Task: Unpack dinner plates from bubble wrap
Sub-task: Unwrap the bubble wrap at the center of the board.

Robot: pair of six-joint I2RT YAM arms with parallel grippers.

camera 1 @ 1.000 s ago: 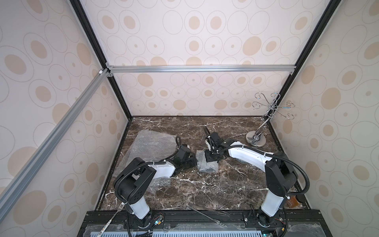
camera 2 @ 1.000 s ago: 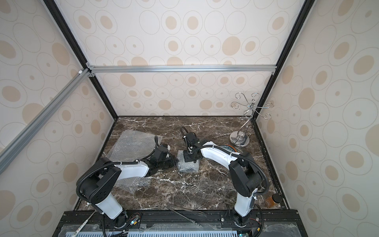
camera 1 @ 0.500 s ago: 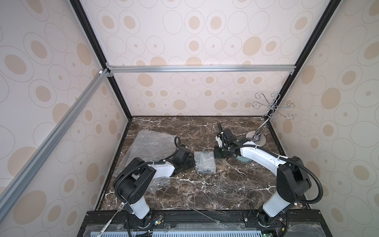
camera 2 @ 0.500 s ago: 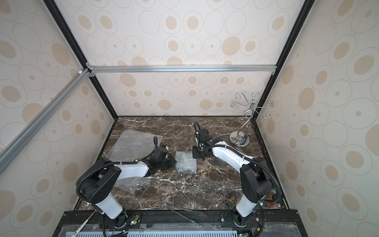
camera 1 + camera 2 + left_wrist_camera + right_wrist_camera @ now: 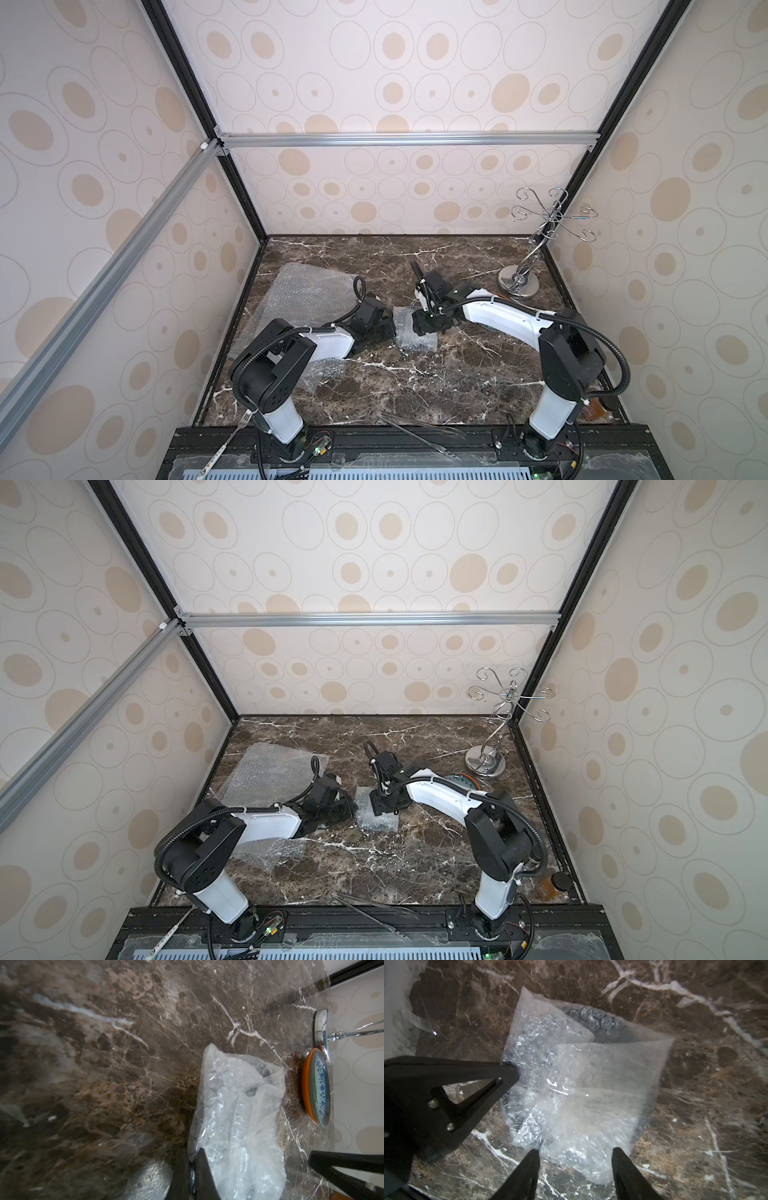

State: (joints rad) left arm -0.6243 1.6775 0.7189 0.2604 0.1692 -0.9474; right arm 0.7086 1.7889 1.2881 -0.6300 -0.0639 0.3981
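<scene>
Bubble wrap bundle [image 5: 581, 1084] sits pinched in the left tool [image 5: 192, 1155], right tool [image 5: 575, 1150] open beside it.

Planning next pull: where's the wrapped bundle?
The bundle sits mid-table in a top view, between the left hand pinching its edge and the right hand.

Your right hand [image 5: 575, 1150] stands spread at the edge of the bubble wrap bundle [image 5: 581, 1088] on the tabletop [image 5: 706, 1126]. The left hand [image 5: 510, 1073] meets the bundle's left edge with its tip.
</scene>
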